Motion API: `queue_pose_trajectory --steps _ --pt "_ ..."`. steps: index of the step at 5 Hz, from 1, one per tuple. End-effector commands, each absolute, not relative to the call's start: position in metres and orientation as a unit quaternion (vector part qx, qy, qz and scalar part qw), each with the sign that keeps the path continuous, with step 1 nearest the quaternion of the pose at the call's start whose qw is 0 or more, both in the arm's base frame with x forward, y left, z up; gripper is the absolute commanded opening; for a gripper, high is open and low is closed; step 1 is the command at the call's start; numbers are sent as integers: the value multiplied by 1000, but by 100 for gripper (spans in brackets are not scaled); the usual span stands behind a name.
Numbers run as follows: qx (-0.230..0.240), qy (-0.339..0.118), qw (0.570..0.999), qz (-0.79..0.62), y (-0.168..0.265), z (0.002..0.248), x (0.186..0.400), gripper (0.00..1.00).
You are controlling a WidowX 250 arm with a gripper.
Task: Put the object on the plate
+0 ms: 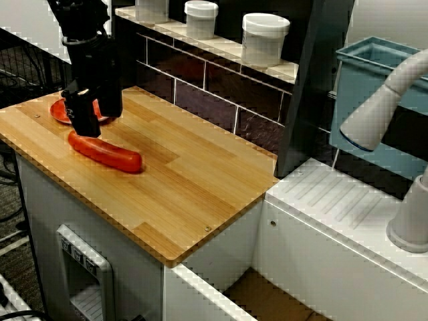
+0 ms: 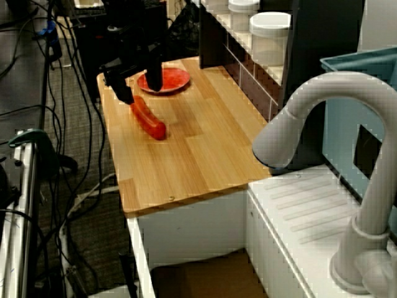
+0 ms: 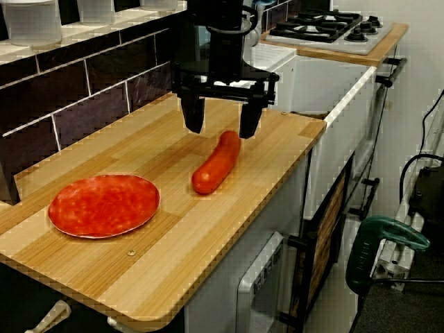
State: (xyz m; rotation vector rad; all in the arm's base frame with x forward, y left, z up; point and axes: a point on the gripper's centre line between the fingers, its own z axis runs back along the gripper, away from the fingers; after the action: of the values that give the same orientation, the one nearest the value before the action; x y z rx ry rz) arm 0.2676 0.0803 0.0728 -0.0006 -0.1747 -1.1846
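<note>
Claw [image 3: 221, 127] spread above sausage [image 3: 216, 161], plate [image 3: 104, 205] nearby, wooden counter [image 3: 139, 270]

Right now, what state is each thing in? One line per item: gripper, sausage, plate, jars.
gripper: open, fingers straddling the far end of the sausage, nothing gripped.
sausage: lying flat on the wooden counter, not lifted, off the plate.
plate: empty, flat on the counter, apart from the sausage.
white jars: upright on the shelf, lids on.

Wooden counter [image 3: 208, 229] bearing sausage [image 3: 216, 161], plate [image 3: 104, 205]
</note>
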Motion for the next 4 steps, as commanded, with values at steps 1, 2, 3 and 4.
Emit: queue_pose_trajectory --steps 1,2,3,4 --pt "22 -80 820 -566 76 71 274 100" --pt "25 -77 821 -564 69 62 269 100" --pt "27 -65 823 -564 62 49 267 100" --pt "27 -59 830 -554 53 37 265 100"
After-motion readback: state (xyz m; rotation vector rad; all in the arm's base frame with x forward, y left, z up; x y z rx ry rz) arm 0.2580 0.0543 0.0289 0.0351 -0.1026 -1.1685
